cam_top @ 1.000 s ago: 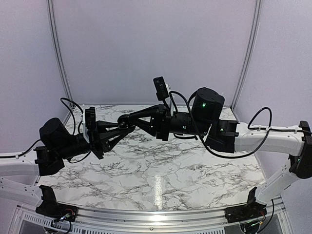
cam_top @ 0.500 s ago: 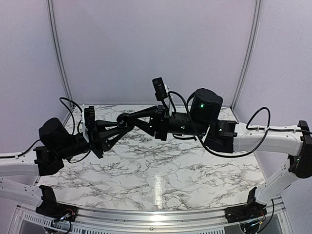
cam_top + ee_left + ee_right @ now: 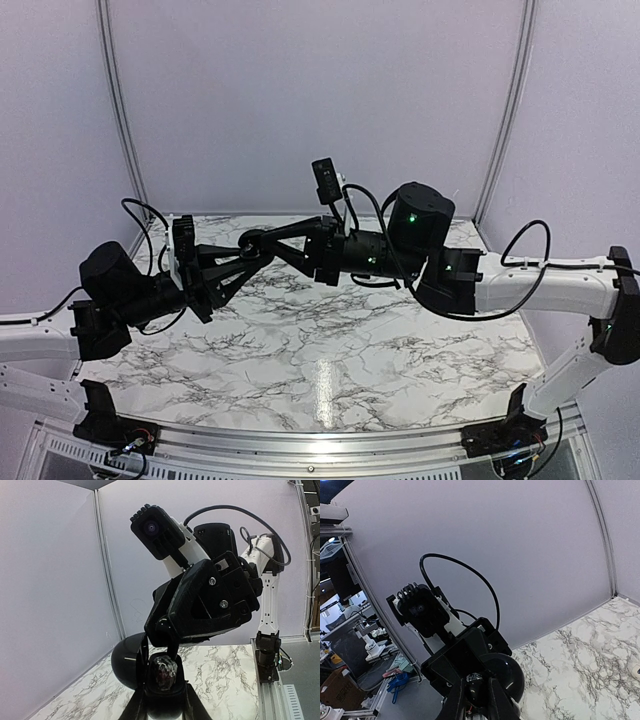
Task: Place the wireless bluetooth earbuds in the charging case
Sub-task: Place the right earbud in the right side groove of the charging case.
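Note:
My left gripper point(image 3: 164, 691) is shut on the base of a glossy black clamshell charging case point(image 3: 165, 700), held up above the table. The case's domed lid point(image 3: 127, 665) hangs open to the left. A dark shiny earbud point(image 3: 165, 672) sits in the case's well. My right gripper point(image 3: 476, 682) comes level to it from the right and is shut on that earbud point(image 3: 476, 691). Behind it is the round black lid point(image 3: 506, 672). From above, the two grippers meet tip to tip over the back left of the table, the left gripper point(image 3: 248, 260) under the right gripper point(image 3: 262, 240). I see only this one earbud.
The marble table point(image 3: 330, 350) lies well below both grippers. A small white object point(image 3: 636, 670) lies on it at the right edge of the right wrist view. Plain walls stand behind and to the left, and a metal rail point(image 3: 300, 440) runs along the near edge.
The right arm has shifted slightly left, and the point where the grippers meet has stayed at the same height. Both grips are unchanged.

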You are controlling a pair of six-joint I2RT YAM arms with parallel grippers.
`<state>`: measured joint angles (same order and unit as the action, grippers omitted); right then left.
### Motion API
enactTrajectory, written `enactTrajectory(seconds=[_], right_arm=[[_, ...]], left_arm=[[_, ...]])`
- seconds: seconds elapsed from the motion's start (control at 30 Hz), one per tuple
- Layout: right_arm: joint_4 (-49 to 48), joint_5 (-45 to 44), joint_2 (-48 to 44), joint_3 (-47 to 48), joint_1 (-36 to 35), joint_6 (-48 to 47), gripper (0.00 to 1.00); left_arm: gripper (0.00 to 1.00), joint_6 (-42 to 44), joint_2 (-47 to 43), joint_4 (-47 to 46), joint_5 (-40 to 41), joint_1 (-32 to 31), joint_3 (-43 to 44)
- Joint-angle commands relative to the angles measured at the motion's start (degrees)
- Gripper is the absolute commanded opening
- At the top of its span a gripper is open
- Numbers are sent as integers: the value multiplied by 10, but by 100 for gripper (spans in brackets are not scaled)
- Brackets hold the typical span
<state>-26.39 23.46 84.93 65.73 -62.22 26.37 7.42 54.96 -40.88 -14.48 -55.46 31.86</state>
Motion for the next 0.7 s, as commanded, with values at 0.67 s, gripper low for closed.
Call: enactTrajectory(seconds=[0.67], right_arm=[[65,-94,-9,1,-24,-9,16]], left_arm=[[0,-8,-27,-53,27,0,-5]])
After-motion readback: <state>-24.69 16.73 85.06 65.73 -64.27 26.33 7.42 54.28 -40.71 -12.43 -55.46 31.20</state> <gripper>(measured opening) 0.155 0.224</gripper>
